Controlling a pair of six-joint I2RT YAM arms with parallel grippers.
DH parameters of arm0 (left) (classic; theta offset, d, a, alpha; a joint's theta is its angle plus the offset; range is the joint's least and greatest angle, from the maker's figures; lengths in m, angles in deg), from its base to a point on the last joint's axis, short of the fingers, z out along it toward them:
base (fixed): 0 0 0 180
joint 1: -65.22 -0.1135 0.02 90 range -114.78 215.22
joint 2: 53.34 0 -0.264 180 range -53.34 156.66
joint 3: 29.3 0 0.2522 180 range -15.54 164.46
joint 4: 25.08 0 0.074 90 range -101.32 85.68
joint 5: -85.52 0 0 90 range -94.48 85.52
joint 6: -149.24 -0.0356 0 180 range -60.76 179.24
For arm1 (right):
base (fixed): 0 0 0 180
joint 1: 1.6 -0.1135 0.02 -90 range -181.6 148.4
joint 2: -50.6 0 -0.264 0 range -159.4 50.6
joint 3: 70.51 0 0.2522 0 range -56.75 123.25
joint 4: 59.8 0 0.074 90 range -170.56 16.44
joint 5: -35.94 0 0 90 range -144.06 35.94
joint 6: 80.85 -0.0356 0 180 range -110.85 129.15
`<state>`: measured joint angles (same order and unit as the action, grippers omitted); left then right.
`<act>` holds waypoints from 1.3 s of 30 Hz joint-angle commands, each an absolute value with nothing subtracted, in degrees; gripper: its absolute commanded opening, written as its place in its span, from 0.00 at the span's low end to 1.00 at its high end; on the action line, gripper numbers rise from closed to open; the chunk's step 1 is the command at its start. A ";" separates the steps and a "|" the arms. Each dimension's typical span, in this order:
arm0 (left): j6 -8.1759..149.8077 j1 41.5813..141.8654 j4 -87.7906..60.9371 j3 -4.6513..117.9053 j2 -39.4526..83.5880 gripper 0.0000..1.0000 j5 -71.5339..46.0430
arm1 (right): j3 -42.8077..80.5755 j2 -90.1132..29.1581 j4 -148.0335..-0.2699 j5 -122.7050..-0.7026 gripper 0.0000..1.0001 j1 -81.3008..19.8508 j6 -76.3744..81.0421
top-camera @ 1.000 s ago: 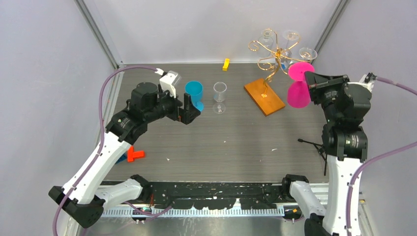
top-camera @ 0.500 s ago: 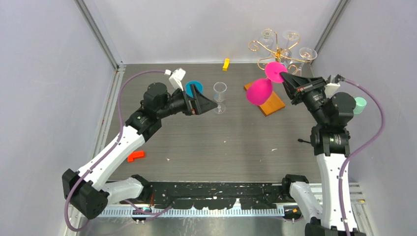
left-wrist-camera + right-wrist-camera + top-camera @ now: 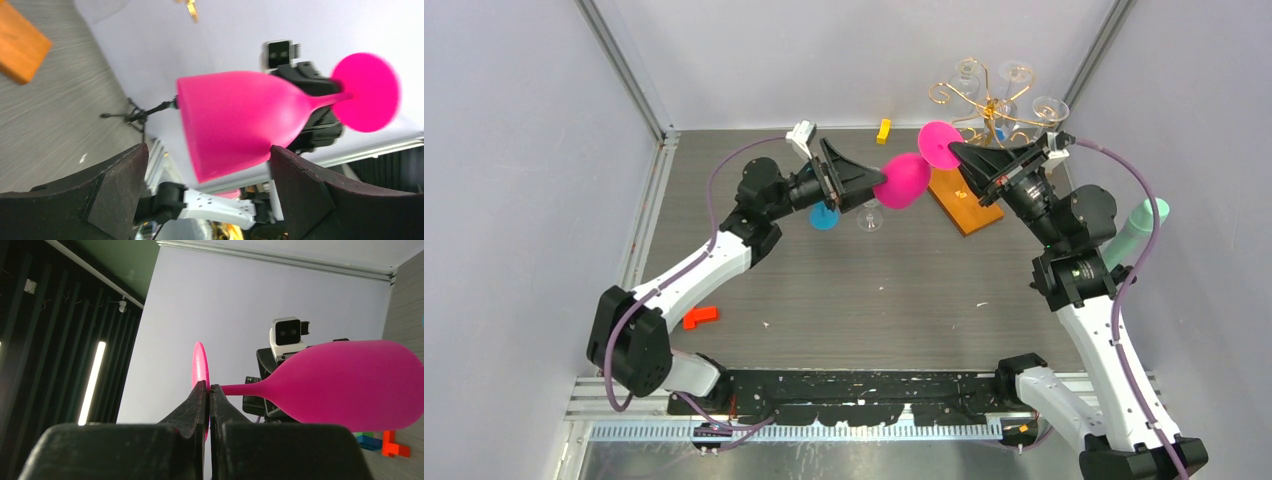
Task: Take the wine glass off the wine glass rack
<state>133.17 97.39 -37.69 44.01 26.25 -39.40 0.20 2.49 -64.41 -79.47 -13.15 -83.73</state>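
Top view, my right gripper (image 3: 955, 151) clamped on the pink wine glass (image 3: 902, 180) foot, glass sideways, off the wine glass rack (image 3: 987, 104), left wrist, my left gripper (image 3: 207, 150) spread wide around the bowl, seemingly untouched, right wrist, fingers pinching the foot.

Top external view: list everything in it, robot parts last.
pink wine glass: 1, pink, midair between both end effectors
wine glass rack: 1, gold wire, orange-brown base, far right
clear wine glasses: 3 visible, colourless, hanging on rack
clear glass: 1, colourless, standing centre, partly hidden
blue cup: 1, blue, beside it, partly hidden
yellow block: 1, yellow, far edge
red block: 1, red-orange, near left
cylinder: 1, pale green, beyond right arm
left end effector: 1, black, open, bowl between fingers
right end effector: 1, black, shut on foot
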 commanded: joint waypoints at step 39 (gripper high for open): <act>136.08 86.98 -48.46 45.18 18.54 0.00 -47.89 | 0.33 4.21 -81.96 -64.32 0.77 -15.92 -68.86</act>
<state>154.46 91.07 -66.92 42.61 25.10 -44.60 -4.17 2.14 -73.17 -68.76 -15.64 -77.24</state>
